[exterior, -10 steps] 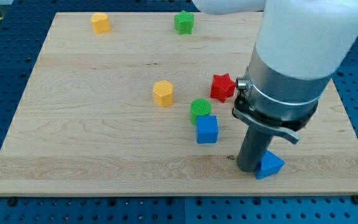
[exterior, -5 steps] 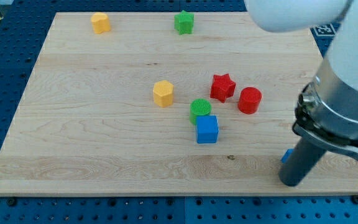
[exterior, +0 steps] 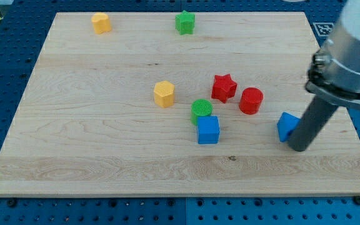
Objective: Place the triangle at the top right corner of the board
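The wooden board (exterior: 105,144) filled most of the view, and the arm (exterior: 349,56) entered from the view's right, its dark rod slanting down toward the board's right side. There was no claw on this rig to be released or clenched, only the rod, which grasped nothing. My tip (exterior: 297,149) rested on the board touching the blue triangle (exterior: 286,126), on that block's right and slightly toward the view's bottom.

The triangle lay near the board's right edge, a little below the board's middle height, well apart from the top right corner where it was meant to go. The red cylinder (exterior: 250,100) stood just to its upper left, with the red star (exterior: 224,87) beyond. A green cylinder (exterior: 200,110) touched the blue cube (exterior: 208,130) near the centre. A yellow block (exterior: 164,94), apparently hexagonal, sat left of those; another yellow block (exterior: 100,23) and a green star (exterior: 184,22) lay along the top edge.

The likely risk was contact off the triangle's centre: a push from that side could spin it or send it left into the red cylinder. A sloped face might also let the tip slide past.
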